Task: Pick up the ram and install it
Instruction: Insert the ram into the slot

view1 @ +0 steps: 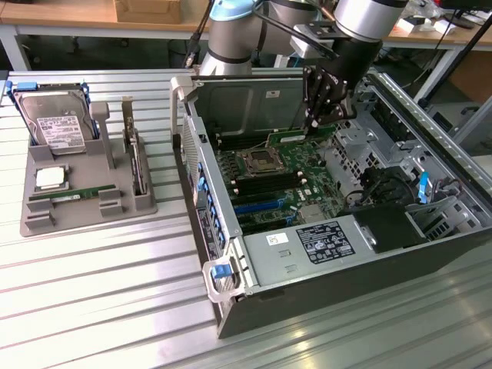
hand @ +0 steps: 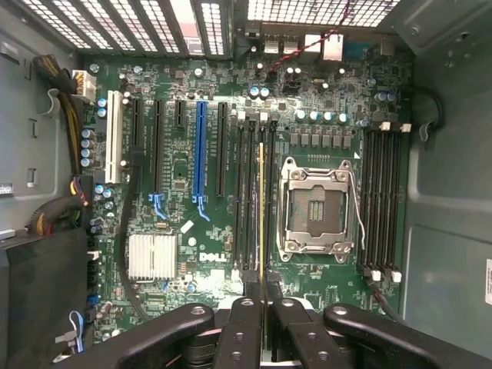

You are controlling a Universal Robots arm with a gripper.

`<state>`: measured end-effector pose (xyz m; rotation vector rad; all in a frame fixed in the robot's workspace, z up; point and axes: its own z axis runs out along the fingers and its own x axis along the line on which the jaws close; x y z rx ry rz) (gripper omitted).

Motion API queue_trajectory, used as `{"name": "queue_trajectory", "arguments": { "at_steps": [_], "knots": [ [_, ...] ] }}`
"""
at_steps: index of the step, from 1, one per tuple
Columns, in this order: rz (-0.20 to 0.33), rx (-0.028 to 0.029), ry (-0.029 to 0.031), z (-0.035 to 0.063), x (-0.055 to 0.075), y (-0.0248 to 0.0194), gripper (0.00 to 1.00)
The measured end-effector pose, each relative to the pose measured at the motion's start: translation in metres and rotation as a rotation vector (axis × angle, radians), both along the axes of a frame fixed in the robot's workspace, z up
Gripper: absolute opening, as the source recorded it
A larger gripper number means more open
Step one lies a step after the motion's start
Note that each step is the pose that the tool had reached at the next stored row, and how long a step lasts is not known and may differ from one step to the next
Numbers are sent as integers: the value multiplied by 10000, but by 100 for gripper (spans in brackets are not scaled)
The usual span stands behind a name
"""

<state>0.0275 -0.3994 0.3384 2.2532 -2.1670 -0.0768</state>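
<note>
Wrist view puts the ram [hand: 261, 207] edge-on as a thin yellow-green line, running down the bank of black memory slots [hand: 254, 200] just beside the open CPU socket [hand: 317, 207]; whether it is seated in a slot or only held above one cannot be told. Its near end sits between the black fingers [hand: 242, 330] of the gripper [hand: 263, 307], which are drawn together and clamped on the strip.

In the exterior view the same ram [view1: 296, 137] shows as a green strip below the gripper [view1: 319, 115], held over the far part of the motherboard [view1: 277, 184] inside the open computer case [view1: 330, 231]. A second bank of 4 black slots [hand: 380, 200] lies on the other side of the socket. Expansion slots, 1 of them blue [hand: 200, 157], stand further along the board, near a silver heatsink [hand: 152, 256].

Well apart from the case, toward the exterior view's left, a grey parts tray [view1: 84, 207] rests on the ribbed metal table [view1: 100, 292]. It holds a hard drive [view1: 54, 123] standing tilted, a square silver CPU chip [view1: 49, 178], another green memory strip [view1: 65, 196] lying flat, and an upright card [view1: 137, 165].
</note>
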Motion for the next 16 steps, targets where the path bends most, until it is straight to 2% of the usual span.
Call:
{"name": "queue_trajectory", "arguments": {
  "at_steps": [16],
  "knots": [
    [0, 0, 0, -41, 0, 0, 12]
  ]
}}
